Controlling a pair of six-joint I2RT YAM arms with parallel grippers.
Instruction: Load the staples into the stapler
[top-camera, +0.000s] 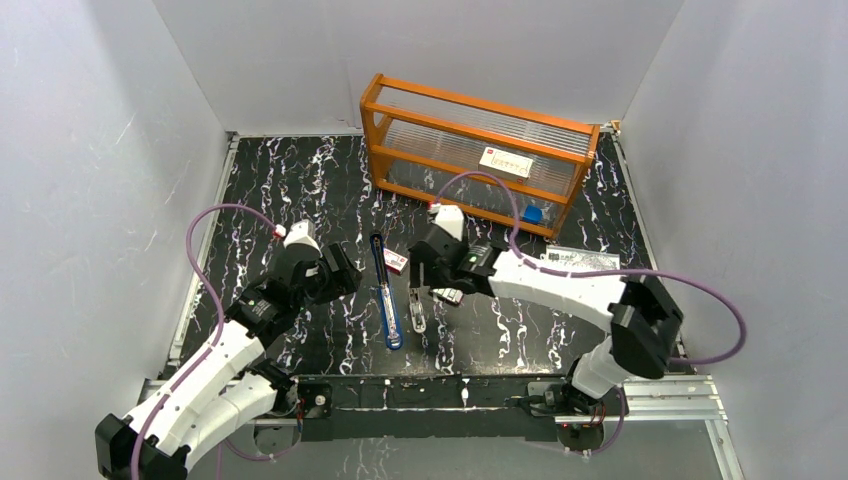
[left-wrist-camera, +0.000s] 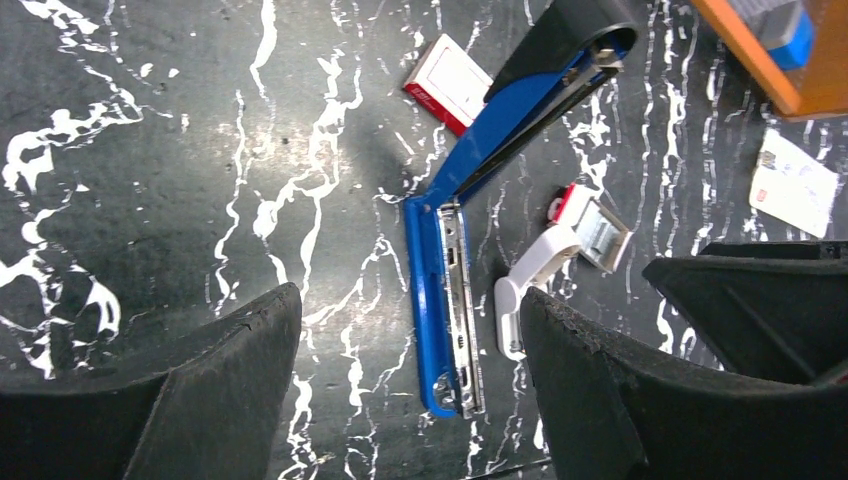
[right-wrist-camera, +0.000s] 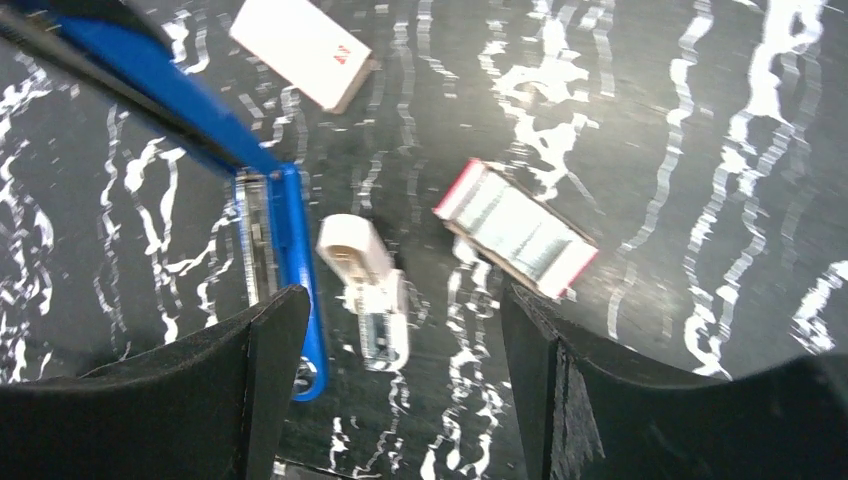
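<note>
Wide-spread and empty, left pincer and right pincer hang over the surface; the stapler lies hinged open, channel upward, ready for the staples lying near its right.

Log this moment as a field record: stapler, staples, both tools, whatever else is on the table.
stapler: blue, swung open, metal channel exposed, lying on the table
staples: silvery block in a red-edged tray, right of the stapler in the top view, not gripped
left tool: open, empty, beside the stapler
right tool: open, empty, over the white object
white object: between stapler and staples
box sleeve: red-and-white, by the stapler's black end
orange rack: at the back
</note>
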